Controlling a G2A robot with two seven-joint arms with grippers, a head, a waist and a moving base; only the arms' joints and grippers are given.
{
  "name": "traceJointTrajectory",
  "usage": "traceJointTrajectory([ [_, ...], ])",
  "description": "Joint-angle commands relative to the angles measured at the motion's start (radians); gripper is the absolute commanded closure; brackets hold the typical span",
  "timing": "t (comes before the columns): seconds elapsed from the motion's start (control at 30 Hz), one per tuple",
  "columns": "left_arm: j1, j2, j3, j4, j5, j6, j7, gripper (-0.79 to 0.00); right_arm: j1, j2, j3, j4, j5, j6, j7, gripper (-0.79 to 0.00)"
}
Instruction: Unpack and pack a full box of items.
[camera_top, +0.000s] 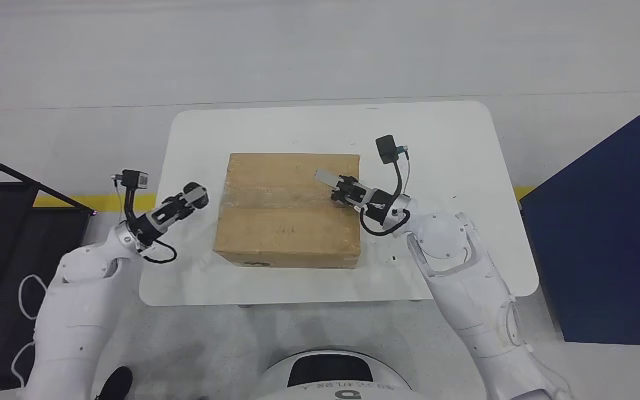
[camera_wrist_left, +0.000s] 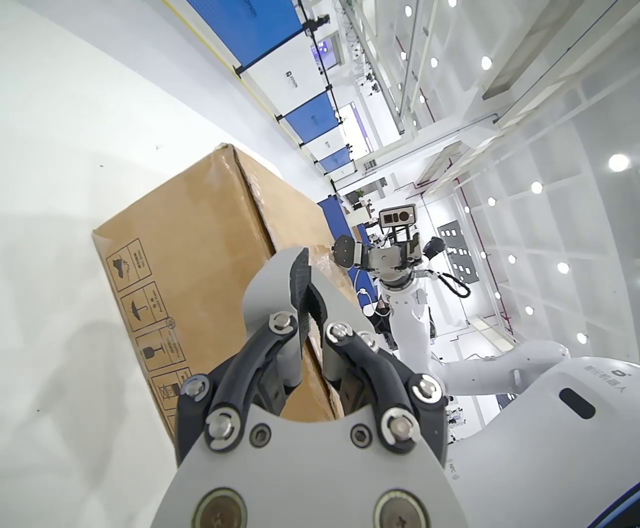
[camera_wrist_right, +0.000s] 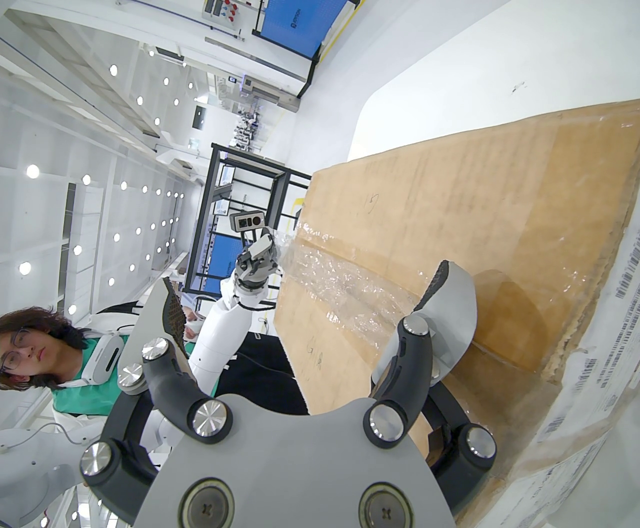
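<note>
Side of the box (camera_wrist_left: 210, 235) has handling symbols (camera_wrist_left: 150, 325), barcode label (camera_wrist_right: 595, 390) on one end, pen scribbles (camera_wrist_right: 372, 202) on top, nothing really legible.

the box (camera_top: 288, 212) is a plain brown cardboard carton, shut, standing flat and square on the white tabletop (camera_top: 450, 150), a little toward 8 o'clock of the tabletop's middle. its two top flaps meet in a seam that runs from 9 o'clock to 3 o'clock, covered by a strip of crinkled clear tape (camera_wrist_right: 340, 295). small pen marks show on the top. the end wall facing 9 o'clock carries a column of black handling symbols (camera_wrist_left: 137, 305). the end wall at 3 o'clock bears a white printed label (camera_wrist_right: 600, 380) under a ragged upper edge.
</note>
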Motion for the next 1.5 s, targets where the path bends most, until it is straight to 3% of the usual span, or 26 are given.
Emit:
traceJointTrajectory([
  [0.0, -0.003, 0.001, 0.004, 0.005, 0.014, 0.002, 0.005, 0.000, 0.000, 0.000, 0.000, 0.000, 0.000, 0.000, 0.000, -0.785],
  [0.43, -0.036, 0.001, 0.041, 0.056, 0.053, -0.002, 0.036, 0.000, 0.000, 0.000, 0.000, 0.000, 0.000, 0.000, 0.000, -0.785],
  [0.7, -0.056, -0.001, 0.070, 0.081, 0.080, -0.004, 0.055, 0.000, -0.039, 0.007, 0.041, -0.044, 0.142, -0.081, 0.028, -0.785],
  [1.1, -0.065, 0.002, 0.090, 0.077, 0.102, -0.013, 0.067, 0.000, -0.061, 0.013, 0.063, -0.062, 0.171, -0.099, 0.027, -0.785],
  [1.47, -0.054, 0.010, 0.080, 0.071, 0.129, -0.032, 0.088, 0.000, -0.072, 0.029, 0.094, -0.059, 0.179, 0.036, 0.057, -0.785],
])
